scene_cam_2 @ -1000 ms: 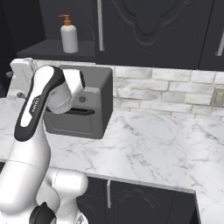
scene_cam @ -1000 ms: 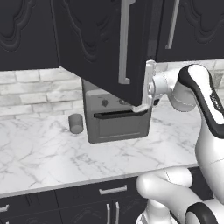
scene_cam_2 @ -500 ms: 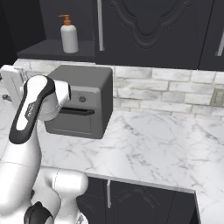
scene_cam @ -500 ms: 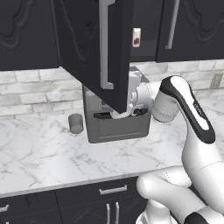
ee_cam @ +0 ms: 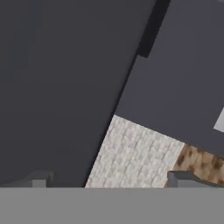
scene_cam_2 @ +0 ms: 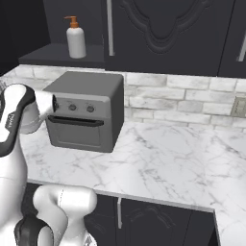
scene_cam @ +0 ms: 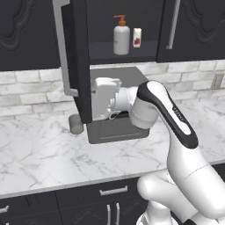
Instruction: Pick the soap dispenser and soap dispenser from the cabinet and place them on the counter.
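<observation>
A white soap dispenser (scene_cam: pixel 121 38) with an orange pump stands upright on the shelf of the open black cabinet (scene_cam: pixel 127 57); it also shows at the right base view's upper left, soap dispenser (scene_cam_2: pixel 75 39). The cabinet door (scene_cam: pixel 77 61) stands swung out, edge-on, with its silver bar handle (scene_cam: pixel 61 48). My white hand (scene_cam: pixel 104 99) is pressed close against the door's inner side, below the shelf and left of the dispenser. My gripper (ee_cam: pixel 109 180) is open, its two fingertips (ee_cam: pixel 41 178) wide apart with nothing between them, facing the dark door panel. The white marble counter (scene_cam_2: pixel 168 153) lies below.
A dark grey toaster oven (scene_cam_2: pixel 86 110) sits on the counter under the open cabinet, right behind my hand. A short grey cup (scene_cam: pixel 75 124) stands to its left. A small white carton (scene_cam: pixel 137 37) with a red mark stands beside the dispenser. Brick backsplash (scene_cam: pixel 26 92) runs behind.
The cabinet door has swung further open to the left, with my hand following it leftward. The dispenser and carton on the shelf are now uncovered in the left base view. Jaws stayed open.
</observation>
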{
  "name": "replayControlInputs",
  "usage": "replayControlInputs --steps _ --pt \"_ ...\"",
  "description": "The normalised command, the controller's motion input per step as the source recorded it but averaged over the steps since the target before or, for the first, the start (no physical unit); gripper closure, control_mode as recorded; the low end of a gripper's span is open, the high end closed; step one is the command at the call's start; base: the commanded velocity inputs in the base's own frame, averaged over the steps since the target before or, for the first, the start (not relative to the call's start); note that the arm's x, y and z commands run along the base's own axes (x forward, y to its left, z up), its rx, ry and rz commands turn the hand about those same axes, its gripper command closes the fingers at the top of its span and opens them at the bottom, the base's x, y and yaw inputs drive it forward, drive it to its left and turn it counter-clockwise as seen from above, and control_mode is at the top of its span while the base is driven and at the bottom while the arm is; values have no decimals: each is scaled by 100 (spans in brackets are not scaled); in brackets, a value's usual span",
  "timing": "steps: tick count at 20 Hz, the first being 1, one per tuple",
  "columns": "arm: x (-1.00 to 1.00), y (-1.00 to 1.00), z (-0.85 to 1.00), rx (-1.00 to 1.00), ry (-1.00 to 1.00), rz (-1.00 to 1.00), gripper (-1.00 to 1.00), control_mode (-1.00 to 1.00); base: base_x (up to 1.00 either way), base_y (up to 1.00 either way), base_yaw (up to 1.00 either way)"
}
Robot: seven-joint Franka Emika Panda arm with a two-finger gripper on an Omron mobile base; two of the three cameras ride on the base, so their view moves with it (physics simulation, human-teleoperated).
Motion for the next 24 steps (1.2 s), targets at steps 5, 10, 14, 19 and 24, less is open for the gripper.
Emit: replayControlInputs --steps 5,10,14,19,24 --pt "-1 50 0 -6 -14 -7 -100 -100 0 0 0" --pt "-2 44 0 -9 -10 -7 -100 -100 0 0 0" --pt "0 19 -4 -8 1 0 -100 -100 0 0 0" --pt "0 0 -2 -4 0 0 -100 -100 0 0 0" --pt "-1 -55 2 0 0 0 -100 -100 0 0 0"
